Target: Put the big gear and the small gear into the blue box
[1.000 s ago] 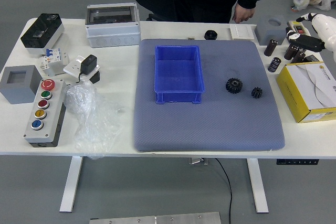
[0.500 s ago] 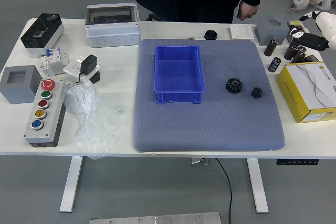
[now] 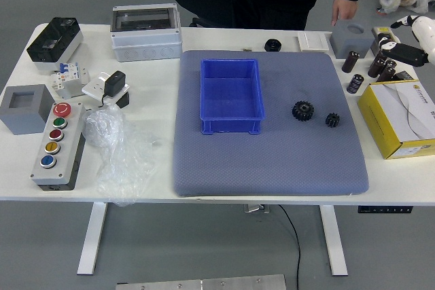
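My right hand [image 3: 401,37] reaches in at the upper right edge, above the black cylinders and beyond the yellow box, its fingers spread and holding nothing. The big black gear [image 3: 303,111] lies on the grey-blue mat, to the right of the blue box [image 3: 232,126]. Further right and slightly nearer, the small black gear [image 3: 332,119] lies apart from it on the same mat. Both gears are well to the left of my hand. No gear is visible inside the blue box. My left arm does not show.
Around the mat [image 3: 272,168] stand a yellow box [image 3: 389,125] and black cylinders [image 3: 355,83] at right, a button panel [image 3: 58,146], plastic bag [image 3: 122,154] and grey enclosure [image 3: 146,45] at left. A person stands at the far side, hands hanging by the table edge.
The person has shifted to the right, one hand moving right along the far edge and the other coming into view. My right hand has drawn slightly right. The gears and box are unmoved.
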Robot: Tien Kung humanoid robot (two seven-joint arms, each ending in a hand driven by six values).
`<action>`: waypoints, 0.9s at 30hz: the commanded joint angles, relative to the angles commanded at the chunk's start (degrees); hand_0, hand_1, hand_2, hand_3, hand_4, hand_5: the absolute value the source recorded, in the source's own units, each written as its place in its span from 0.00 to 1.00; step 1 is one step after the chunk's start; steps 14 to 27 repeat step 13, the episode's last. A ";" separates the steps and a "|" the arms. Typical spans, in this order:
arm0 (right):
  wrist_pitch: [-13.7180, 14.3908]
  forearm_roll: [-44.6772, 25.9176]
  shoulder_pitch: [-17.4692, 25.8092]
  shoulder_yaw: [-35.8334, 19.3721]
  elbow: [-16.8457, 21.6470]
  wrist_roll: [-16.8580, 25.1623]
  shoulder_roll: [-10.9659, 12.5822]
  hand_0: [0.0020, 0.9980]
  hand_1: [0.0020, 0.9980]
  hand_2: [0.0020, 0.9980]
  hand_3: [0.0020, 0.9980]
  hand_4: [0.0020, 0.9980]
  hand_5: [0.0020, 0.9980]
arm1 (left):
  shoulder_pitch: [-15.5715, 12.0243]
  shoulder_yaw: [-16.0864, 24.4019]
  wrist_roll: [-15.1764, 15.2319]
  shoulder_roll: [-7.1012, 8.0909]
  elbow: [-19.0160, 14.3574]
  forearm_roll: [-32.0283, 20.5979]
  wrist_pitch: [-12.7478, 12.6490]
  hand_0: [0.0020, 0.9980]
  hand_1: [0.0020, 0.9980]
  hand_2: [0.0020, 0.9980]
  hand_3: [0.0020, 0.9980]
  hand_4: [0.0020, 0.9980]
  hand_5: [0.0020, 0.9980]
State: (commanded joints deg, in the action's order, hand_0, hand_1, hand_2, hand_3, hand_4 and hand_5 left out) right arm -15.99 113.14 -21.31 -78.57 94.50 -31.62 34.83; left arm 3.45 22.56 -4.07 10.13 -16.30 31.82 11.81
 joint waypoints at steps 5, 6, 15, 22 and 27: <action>0.06 0.13 -0.05 -0.29 0.01 -0.02 0.00 0.96 0.88 0.88 0.81 0.57 0.86 | -0.06 -0.27 -0.02 0.02 0.07 -0.18 -0.02 0.88 0.87 0.87 0.86 0.65 0.38; 0.06 0.11 0.00 -0.33 0.01 -0.04 0.02 0.96 0.88 0.88 0.81 0.57 0.86 | -0.05 -0.25 -0.02 0.01 0.07 -0.14 -0.02 0.88 0.87 0.87 0.86 0.65 0.38; 0.14 0.07 0.07 -0.56 0.07 -0.01 0.04 0.96 0.88 0.88 0.81 0.56 0.86 | -0.01 -0.14 -0.02 -0.02 0.08 -0.06 -0.02 0.88 0.87 0.87 0.86 0.65 0.38; 0.14 0.07 0.07 -0.56 0.07 -0.01 0.04 0.96 0.88 0.88 0.81 0.56 0.86 | -0.01 -0.14 -0.02 -0.02 0.08 -0.06 -0.02 0.88 0.87 0.87 0.86 0.65 0.38; 0.14 0.07 0.07 -0.56 0.07 -0.01 0.04 0.96 0.88 0.88 0.81 0.56 0.86 | -0.01 -0.14 -0.02 -0.02 0.08 -0.06 -0.02 0.88 0.87 0.87 0.86 0.65 0.38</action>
